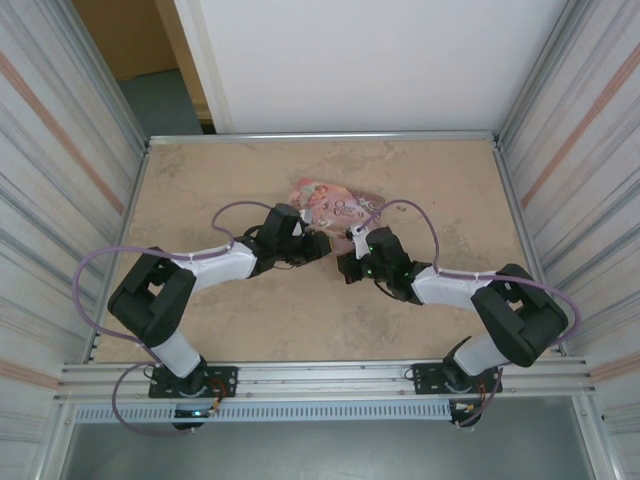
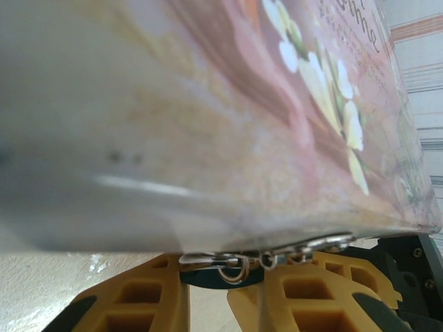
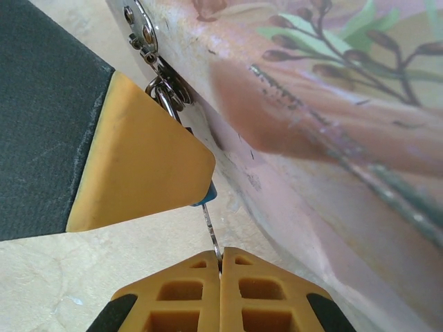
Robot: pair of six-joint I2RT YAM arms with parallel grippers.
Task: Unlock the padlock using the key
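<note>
padlock [image 2: 208, 277]: small teal body with a thin silver shackle [image 2: 234, 268], lying at the 6 o'clock edge of the pink tin [image 2: 208, 104]. left gripper [image 2: 208, 294] pinches the body at a narrow opening. right gripper [image 3: 220, 261], fingers pressed together, holds the key [image 3: 211, 228]; its blade runs toward 12 o'clock to the padlock's blue corner. cursive lettering on the tin reads "Once Upon a Time".

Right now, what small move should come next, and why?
Probably a gentle twist of the right gripper: it is shut on the key, whose tip seems already inside the padlock, which the left gripper steadies beside the pink tin.
</note>
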